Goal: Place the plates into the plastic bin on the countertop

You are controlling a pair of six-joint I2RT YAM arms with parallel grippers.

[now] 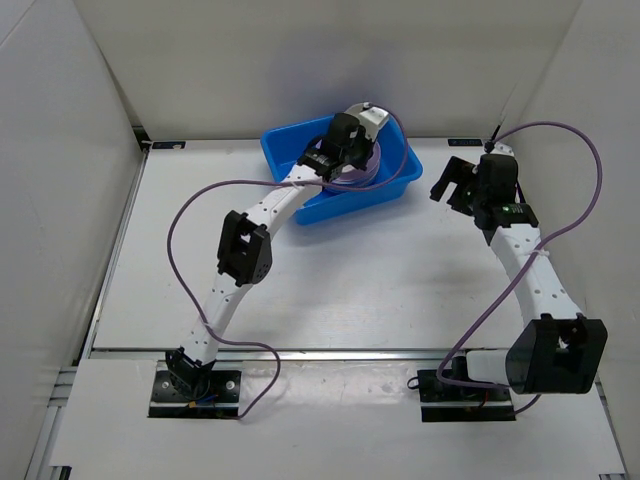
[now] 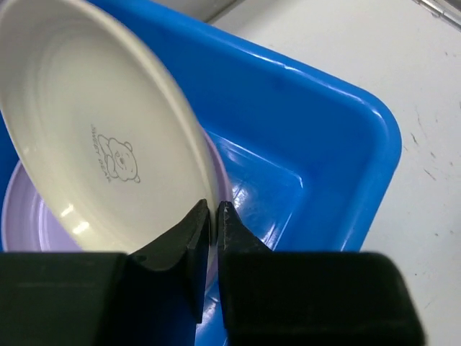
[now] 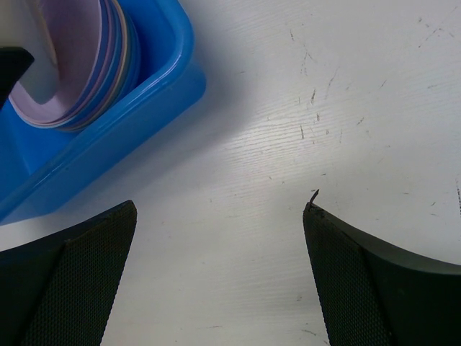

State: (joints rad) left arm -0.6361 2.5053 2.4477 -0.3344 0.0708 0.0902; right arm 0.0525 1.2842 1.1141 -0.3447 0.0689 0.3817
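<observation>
The blue plastic bin (image 1: 400, 185) stands at the back middle of the white countertop (image 1: 380, 270). My left gripper (image 1: 345, 150) hangs over the bin, shut on the rim of a cream plate (image 2: 94, 130) with a small bear print, which is held tilted. The fingertips (image 2: 198, 220) pinch the plate's lower edge, and my left gripper (image 2: 212, 209) is above the bin's floor (image 2: 317, 137). Under it lies a purple plate (image 2: 21, 216). The right wrist view shows a stack of several plates (image 3: 79, 65) leaning inside the bin (image 3: 144, 108). My right gripper (image 3: 220, 216) is open over bare countertop (image 3: 324, 108), to the right of the bin.
White walls enclose the table on the left, back and right. A metal rail (image 1: 115, 250) runs along the left edge and another along the front (image 1: 330, 353). Purple cables loop from both arms. My right gripper (image 1: 455, 185) hovers near the right wall.
</observation>
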